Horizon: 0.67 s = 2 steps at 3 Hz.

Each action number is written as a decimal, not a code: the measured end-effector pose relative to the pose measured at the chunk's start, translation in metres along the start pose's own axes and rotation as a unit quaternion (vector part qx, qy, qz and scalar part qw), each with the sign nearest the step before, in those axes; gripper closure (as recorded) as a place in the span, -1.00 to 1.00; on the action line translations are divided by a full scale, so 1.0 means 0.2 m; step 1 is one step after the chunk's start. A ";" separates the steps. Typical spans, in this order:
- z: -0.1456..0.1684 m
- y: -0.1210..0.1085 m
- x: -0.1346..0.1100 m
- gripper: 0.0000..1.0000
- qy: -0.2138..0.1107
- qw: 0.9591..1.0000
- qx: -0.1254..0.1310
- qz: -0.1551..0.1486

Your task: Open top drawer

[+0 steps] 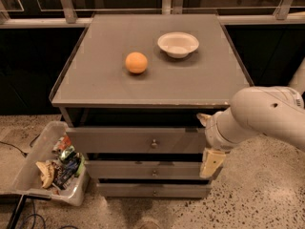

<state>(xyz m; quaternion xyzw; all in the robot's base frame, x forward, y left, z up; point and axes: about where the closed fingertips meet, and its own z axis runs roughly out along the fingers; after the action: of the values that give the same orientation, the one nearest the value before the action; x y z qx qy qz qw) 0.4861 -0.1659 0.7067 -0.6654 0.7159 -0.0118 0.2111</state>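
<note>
The top drawer (119, 141) is the widest grey front under the cabinet top, with a small round metal knob (154, 142) at its middle. None of its interior shows. My gripper (208, 141) is at the right end of this drawer front, to the right of the knob and apart from it. Its two cream fingers are spread, one up at the drawer's top edge (204, 119) and one down by the middle drawer (212, 163). It holds nothing. My white arm (267, 116) comes in from the right.
An orange (136, 62) and a white bowl (178, 44) sit on the cabinet top (95, 80). Two narrower drawers, middle (124, 170) and bottom (124, 190), lie below. A clear bin of trash (33, 163) stands on the floor at left, with cables nearby.
</note>
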 end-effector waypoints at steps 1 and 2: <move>0.05 -0.06 0.01 -1.00 -0.006 1.000 0.014 -0.002; 0.10 -0.09 0.05 -1.00 -0.016 1.000 0.015 0.006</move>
<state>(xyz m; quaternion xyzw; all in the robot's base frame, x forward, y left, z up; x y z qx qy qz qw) 0.5085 -0.1719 0.6903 -0.6580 0.7162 -0.0108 0.2326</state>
